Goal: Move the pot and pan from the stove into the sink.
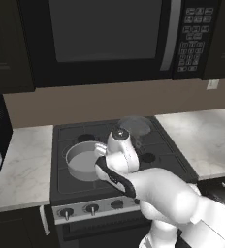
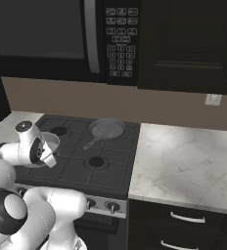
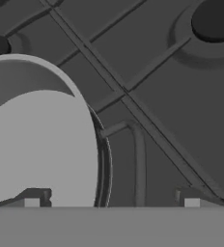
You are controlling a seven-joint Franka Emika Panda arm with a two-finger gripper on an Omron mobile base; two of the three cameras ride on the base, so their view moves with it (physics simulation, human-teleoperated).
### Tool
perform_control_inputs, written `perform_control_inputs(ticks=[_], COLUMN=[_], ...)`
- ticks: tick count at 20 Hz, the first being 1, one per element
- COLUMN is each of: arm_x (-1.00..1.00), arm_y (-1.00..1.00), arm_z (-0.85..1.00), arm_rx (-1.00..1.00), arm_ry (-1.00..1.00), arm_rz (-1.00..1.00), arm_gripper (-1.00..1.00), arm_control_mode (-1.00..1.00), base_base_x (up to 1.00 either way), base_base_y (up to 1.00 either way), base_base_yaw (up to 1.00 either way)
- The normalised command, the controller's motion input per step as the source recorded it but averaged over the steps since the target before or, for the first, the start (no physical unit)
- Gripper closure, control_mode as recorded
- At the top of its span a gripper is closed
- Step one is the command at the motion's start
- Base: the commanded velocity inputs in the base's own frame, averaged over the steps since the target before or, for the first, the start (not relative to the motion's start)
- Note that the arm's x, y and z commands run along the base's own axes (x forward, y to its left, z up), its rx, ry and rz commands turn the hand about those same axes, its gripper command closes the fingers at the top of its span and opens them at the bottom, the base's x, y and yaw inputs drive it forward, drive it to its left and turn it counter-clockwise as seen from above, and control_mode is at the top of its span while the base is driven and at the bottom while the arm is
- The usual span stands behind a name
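Hand above the pot's rim, jaws spread, nothing gripped.

Your hand hovers with its fingers fully apart and touching nothing; one tip sits over the pot, the other over the bare grate of the stove just outside the wall. The pot rests on the front burner directly beneath you. Judge it rigid, fairly heavy and slick-walled metal, so straddle the rim wall and pinch firmly; the loop handle is clearly visible here between the fingers. Beyond the hand, on the far burner, lies the pan, lighter and shallow; its thin handle looks like the natural place to grip.
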Motion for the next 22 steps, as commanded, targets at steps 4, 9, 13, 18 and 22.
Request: perform_control_inputs(ticks=[4, 9, 13, 18, 22], arm_x=[0.42, 0.42, 0.34, 0.11, -0.02], arm_y=[0.19, 0.23, 0.14, 0.05, -0.02], arm_z=[-0.25, -0.26, -0.35, -0.17, 0.12], arm_rx=[0.0, 0.0, 0.0, -0.01, 0.01], arm_ry=[0.06, 0.06, 0.07, 0.03, 0.0], arm_rz=[-0.04, -0.04, -0.04, -0.01, 0.0], arm_gripper=[-1.0, -1.0, -1.0, 1.0, 1.0], arm_control_mode=[-1.0, -1.0, -1.0, -1.0, -1.0], base_base_x=[0.0, 0.0, 0.0, 0.0, 0.0], base_base_y=[0.0, 0.0, 0.0, 0.0, 0.0], base_base_yaw=[0.0, 0.0, 0.0, 0.0, 0.0])
